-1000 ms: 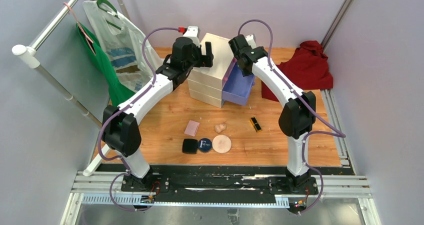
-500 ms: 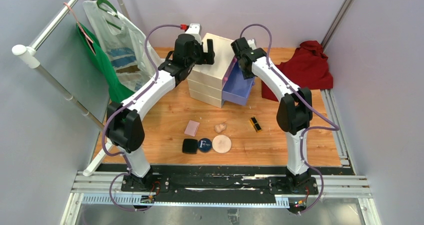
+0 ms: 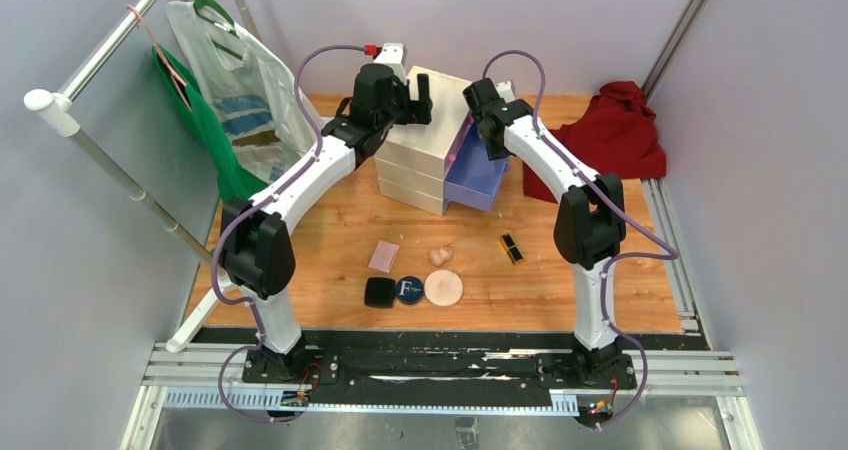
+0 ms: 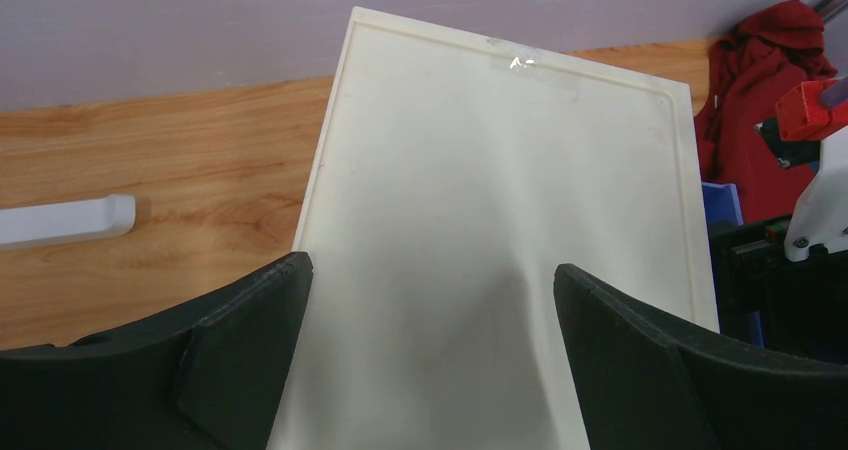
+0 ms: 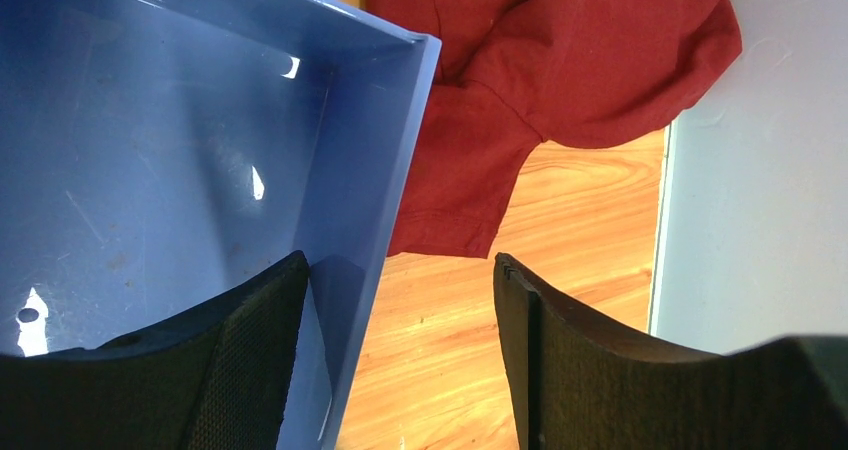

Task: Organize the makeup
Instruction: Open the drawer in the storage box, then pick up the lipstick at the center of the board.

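- Left claw (image 3: 421, 98) hung open over the top of the chest (image 3: 420, 145), nothing between the jaws. In the left wrist view its fingers (image 4: 235, 355) stood wide on either side of the cream lid.
- Right claw (image 3: 491, 136) was open at the pulled-out drawer (image 3: 478, 178). In the right wrist view the drawer wall (image 5: 385, 200) ran between the jaws, one finger (image 5: 225, 370) inside and the other outside. No grip on the wall that I could see.
- No makeup was held. All of it lay on the table (image 3: 330, 220), well apart from both claws, on the side toward the bases.
- Black compact (image 3: 379, 292), navy compact (image 3: 408, 290) and puff (image 3: 443, 288) sat in a row, each just beside the next. Pink square (image 3: 383, 256) and sponge (image 3: 440, 255) lay just behind that row.
- Lipstick (image 3: 512, 249) lay alone, right of the group. Its long axis ran roughly near-to-far, a bit slanted.
- Key relation: the drawer opened on the chest's right side and the right claw was at it. The lipstick was nearer the right arm and looked like its easiest pick. The row sat between the arms, slightly left.
- Neither wrist view showed any makeup.
- Only part of the drawer floor showed; the rest was cut off by the fingers.
- No brush or pencils found in any view.
- Red cloth (image 3: 600, 140) lay right of the drawer; what it covered could not be told.
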`<state>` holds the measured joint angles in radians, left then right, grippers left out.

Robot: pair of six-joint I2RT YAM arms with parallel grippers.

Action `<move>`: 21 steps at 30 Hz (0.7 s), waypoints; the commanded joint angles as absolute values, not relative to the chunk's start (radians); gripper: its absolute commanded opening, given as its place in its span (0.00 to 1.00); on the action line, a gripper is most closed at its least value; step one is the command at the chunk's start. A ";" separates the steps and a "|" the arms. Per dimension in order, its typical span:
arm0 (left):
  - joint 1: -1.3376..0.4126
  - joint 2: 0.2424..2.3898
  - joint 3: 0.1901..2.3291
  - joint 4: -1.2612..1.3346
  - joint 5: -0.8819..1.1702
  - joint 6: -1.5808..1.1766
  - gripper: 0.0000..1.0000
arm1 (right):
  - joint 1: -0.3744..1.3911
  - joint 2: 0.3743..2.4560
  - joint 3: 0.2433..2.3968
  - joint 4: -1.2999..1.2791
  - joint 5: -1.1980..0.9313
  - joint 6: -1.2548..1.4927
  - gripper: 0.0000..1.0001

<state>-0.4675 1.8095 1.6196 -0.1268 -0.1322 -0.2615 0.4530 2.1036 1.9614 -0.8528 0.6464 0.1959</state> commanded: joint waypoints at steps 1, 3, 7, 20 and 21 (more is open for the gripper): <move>-0.449 1.891 1.568 -0.347 -0.152 -0.281 0.98 | 0.416 2.066 1.914 -0.954 0.752 0.197 0.67; -0.449 1.887 1.563 -0.346 -0.152 -0.280 0.98 | 0.417 2.061 1.910 -0.954 0.745 0.201 0.67; -0.448 1.887 1.563 -0.347 -0.154 -0.279 0.98 | 0.417 2.044 1.914 -0.951 0.754 0.200 0.66; -0.447 1.815 1.609 -0.282 -0.115 -0.250 0.98 | 0.434 1.788 1.822 -0.679 0.531 0.052 0.66; -0.447 1.805 1.623 -0.278 -0.110 -0.246 0.98 | 0.439 1.771 1.819 -0.673 0.522 0.047 0.66</move>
<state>-0.4664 1.8050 1.6215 -0.1165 -0.1215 -0.2539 0.4477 1.8534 1.8305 -0.7330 0.5640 0.1104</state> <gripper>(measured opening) 0.979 0.663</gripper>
